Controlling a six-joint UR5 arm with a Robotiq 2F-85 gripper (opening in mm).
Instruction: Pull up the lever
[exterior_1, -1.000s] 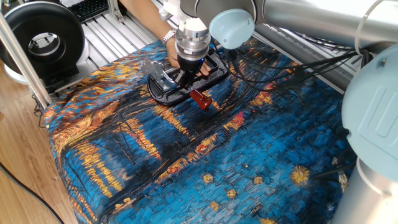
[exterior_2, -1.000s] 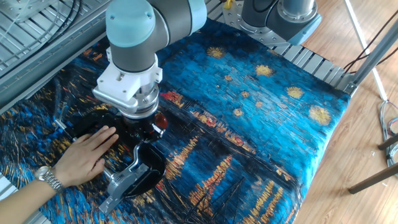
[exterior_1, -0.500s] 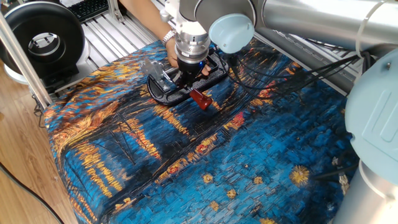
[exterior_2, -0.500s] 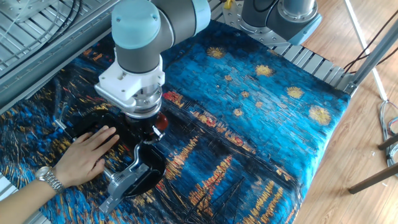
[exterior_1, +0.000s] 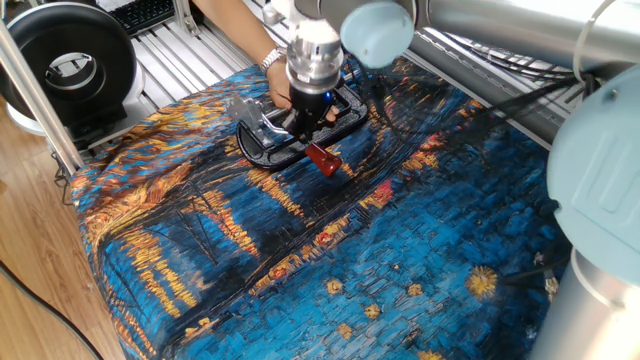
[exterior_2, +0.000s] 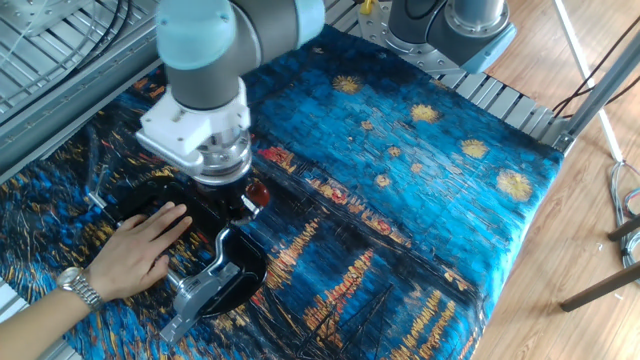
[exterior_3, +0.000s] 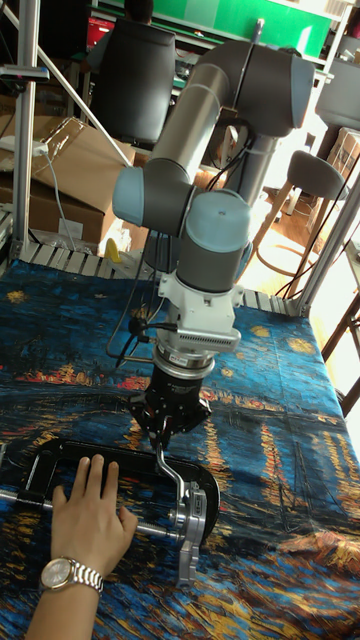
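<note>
The lever (exterior_3: 172, 472) is a thin curved silver arm hinged to a silver bracket (exterior_3: 190, 528) on the black clamp frame (exterior_1: 272, 152). Its red tip (exterior_1: 322, 158) lies low, just past the frame, and also shows in the other fixed view as the red tip (exterior_2: 257, 190). My gripper (exterior_3: 166, 434) points straight down onto the arm's upper end, its fingers closed around the metal just behind the red tip. The same gripper (exterior_1: 306, 116) stands over the frame's middle. The tall fixed view hides the red tip behind my fingers.
A person's hand (exterior_2: 140, 250) with a wristwatch presses flat on the clamp frame, right beside my gripper (exterior_2: 226, 200). A blue and orange painted cloth (exterior_1: 400, 250) covers the table. A black round device (exterior_1: 70, 65) stands past the table's corner.
My wrist and forearm have swung slightly over the clamp. The red tip, the clamp frame and the person's hand have stayed where they were.
</note>
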